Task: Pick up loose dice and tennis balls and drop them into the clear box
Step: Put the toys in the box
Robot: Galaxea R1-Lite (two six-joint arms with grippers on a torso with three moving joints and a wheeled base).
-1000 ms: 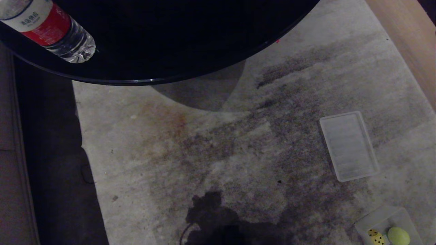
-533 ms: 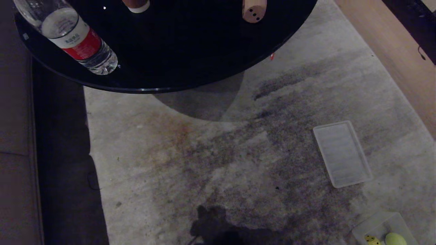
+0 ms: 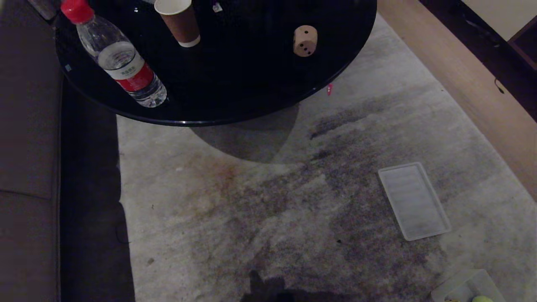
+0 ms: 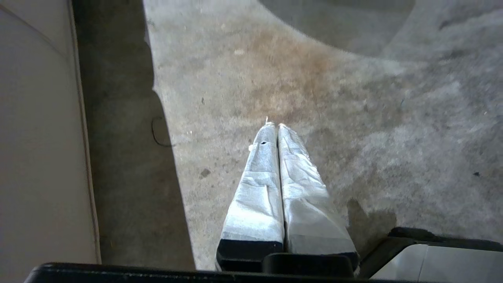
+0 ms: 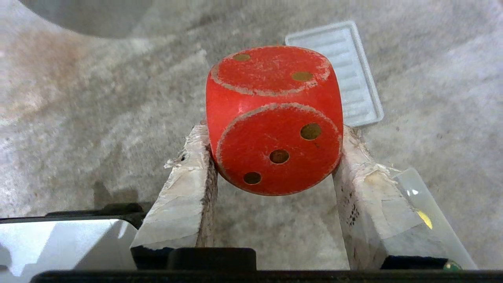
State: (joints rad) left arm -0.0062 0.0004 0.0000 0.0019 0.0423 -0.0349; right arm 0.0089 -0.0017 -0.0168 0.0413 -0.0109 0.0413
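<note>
The right gripper is clamped on the red die, pinned between its fingertips over the rug. The clear box sits just beside its right finger, the lid ahead. The left gripper is closed, empty. No legible writing.

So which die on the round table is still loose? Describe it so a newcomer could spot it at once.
Find the black round table at the top of the head view. Toward its right side, right of the water bottle and brown paper cup, sits the cream die. It is the only cube there, pale with dark pips.
</note>
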